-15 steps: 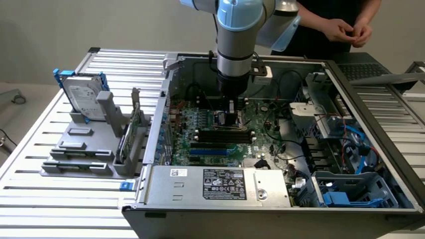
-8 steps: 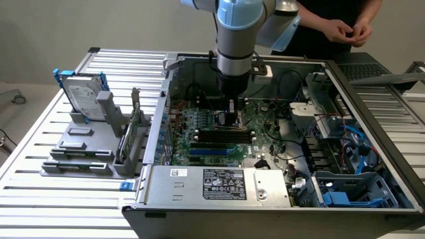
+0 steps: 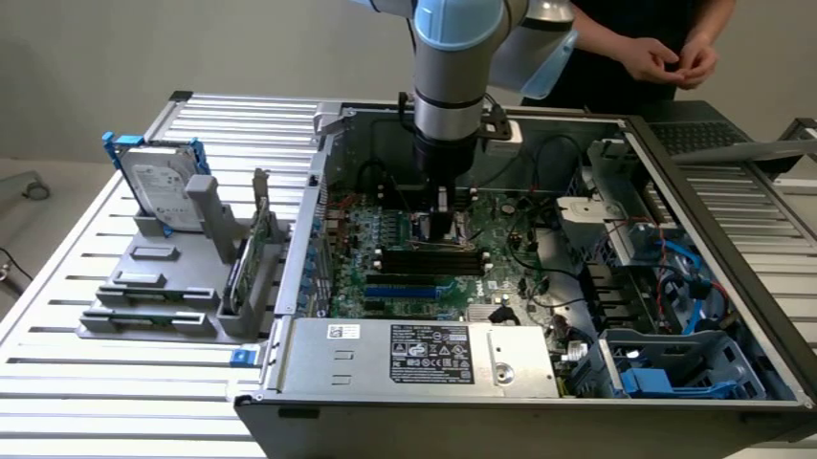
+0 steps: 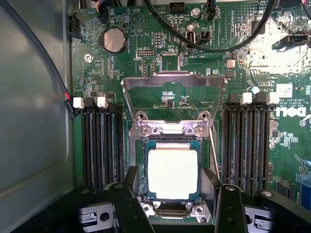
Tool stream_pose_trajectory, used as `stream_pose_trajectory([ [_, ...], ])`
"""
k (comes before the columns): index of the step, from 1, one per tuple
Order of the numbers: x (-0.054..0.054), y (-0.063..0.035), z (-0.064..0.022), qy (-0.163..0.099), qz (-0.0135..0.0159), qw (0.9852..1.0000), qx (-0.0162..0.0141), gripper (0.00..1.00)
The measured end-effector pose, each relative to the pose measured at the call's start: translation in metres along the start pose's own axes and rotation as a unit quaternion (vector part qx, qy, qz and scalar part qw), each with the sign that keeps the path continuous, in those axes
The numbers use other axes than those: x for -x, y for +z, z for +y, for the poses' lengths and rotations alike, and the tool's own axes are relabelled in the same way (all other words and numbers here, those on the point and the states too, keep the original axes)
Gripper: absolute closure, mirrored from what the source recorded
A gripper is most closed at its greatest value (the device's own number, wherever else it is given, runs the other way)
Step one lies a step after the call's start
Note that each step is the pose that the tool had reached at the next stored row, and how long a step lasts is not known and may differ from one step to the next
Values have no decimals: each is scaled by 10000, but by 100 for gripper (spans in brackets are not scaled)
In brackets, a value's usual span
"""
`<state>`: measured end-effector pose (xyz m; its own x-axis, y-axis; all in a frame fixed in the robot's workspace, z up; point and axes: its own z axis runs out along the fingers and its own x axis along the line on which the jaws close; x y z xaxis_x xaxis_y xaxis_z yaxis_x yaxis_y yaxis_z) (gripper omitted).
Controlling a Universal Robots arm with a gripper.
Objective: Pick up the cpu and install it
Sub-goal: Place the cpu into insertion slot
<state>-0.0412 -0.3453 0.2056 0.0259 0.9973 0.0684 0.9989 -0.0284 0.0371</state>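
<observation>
The hand [image 4: 172,187] was wide open and held nothing. Its two dark fingers [image 4: 127,204] stood one on each side of the cpu [image 4: 172,171]; whether they touched it I could not tell. The cpu lay flat in the socket [image 4: 146,130] on the green motherboard [image 4: 160,48], with the metal load plate [image 4: 173,83] swung open. In the exterior view the hard drive [image 3: 160,186] stood on the table [image 3: 77,382] at 9 o'clock from the hand, and a person's hands [image 3: 671,59] were at 2 o'clock.
</observation>
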Motion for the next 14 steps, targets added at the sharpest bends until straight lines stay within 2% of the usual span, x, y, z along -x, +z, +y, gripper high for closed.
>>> stream_pose_trajectory([
  [6, 0, -72, -69, 19, 87, 10000, -42, 40],
  [7, 0, -80, -82, 22, 104, 9999, -53, 46],
  [8, 2, -88, -95, 25, 124, 9999, -68, 46],
  [10, 7, -100, -123, 31, 157, 9998, -103, 58],
  [11, 9, -105, -138, 34, 168, 9998, -122, 58],
  [14, 13, -112, -184, 42, 192, 9996, -193, 76],
])
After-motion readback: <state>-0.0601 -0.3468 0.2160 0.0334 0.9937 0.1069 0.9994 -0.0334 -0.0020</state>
